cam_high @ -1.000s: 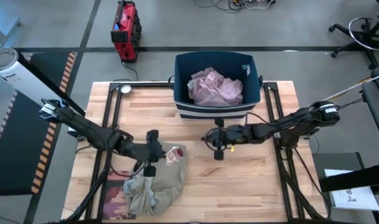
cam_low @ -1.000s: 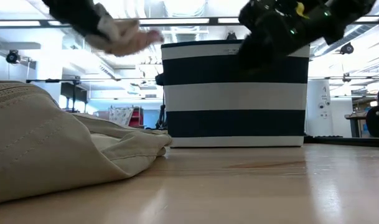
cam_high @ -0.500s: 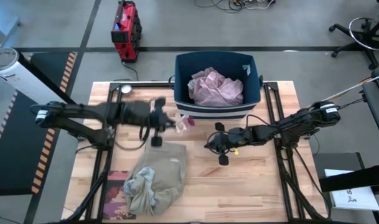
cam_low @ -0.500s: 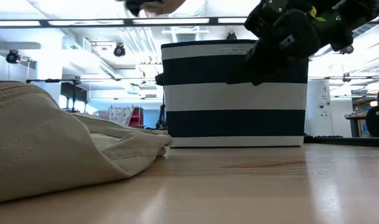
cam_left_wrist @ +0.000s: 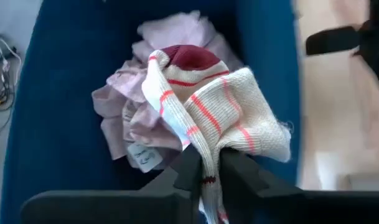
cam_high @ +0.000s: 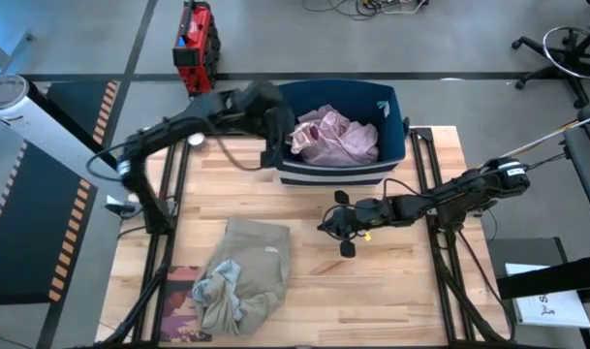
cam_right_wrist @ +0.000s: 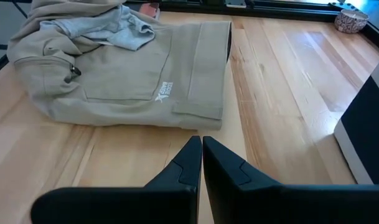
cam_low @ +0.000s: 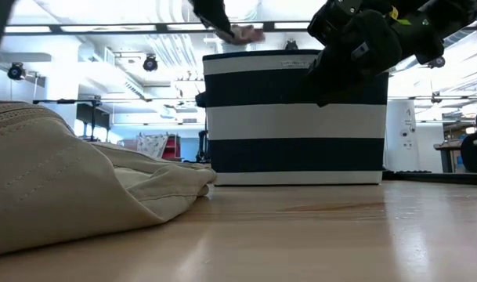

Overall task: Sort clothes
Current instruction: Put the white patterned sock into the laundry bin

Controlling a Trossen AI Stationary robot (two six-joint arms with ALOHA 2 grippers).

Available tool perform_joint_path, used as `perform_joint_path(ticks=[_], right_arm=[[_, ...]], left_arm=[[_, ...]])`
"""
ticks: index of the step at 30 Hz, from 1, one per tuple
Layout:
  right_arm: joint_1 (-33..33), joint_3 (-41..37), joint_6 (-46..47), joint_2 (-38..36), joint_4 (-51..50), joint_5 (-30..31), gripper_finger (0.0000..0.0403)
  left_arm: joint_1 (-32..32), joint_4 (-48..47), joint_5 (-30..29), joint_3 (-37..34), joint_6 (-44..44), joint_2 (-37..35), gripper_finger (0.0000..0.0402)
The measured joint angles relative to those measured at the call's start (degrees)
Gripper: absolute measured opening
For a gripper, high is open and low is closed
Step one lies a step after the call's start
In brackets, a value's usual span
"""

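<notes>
Left gripper [cam_left_wrist: 205, 165] over navy bin [cam_high: 389, 102] at table's 12 o'clock edge, fingers clamped on cream, red-striped knit garment [cam_left_wrist: 220, 112] with maroon patch, hanging above lilac-pink garment [cam_high: 335, 136] inside bin. Right gripper [cam_right_wrist: 200, 155] low over table centre, just past 6 o'clock of bin, fingers pressed together, nothing between them. Khaki-beige garment [cam_high: 251, 271] spread flat toward table's 7 o'clock, pale blue-grey garment [cam_high: 217, 289] bunched on its 8 o'clock side. Dark pinkish book [cam_high: 178, 308] partly under that pile, at table's 7 o'clock corner. Small round dish [cam_high: 195, 139] on table at 11 o'clock corner.
</notes>
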Motion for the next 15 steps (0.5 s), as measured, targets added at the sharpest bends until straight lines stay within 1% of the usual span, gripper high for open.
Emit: perform_joint_path(ticks=[3,4,5,8,15], right_arm=[[0.0,0.0,0.1,0.0,0.0,0.0,0.0],[0.1,-0.1,0.3,0.0,0.0,0.0,0.0],[0.1,-0.1,0.3,0.0,0.0,0.0,0.0],[0.4,-0.1,0.0,0.0,0.0,0.0,0.0],[0.7,-0.4,0.2,0.0,-0.1,0.0,0.0]], left_arm=[[0.2,-7.6,0.0,9.0,1.2,6.2,0.0059],[0.2,-8.1,0.3,10.6,1.1,7.7,0.0069],[0.2,-7.7,1.7,11.5,0.6,8.4,0.0081],[-0.3,-7.2,4.4,12.8,0.9,9.4,0.012],[-0.9,-6.6,4.5,12.8,0.3,8.3,0.0213]])
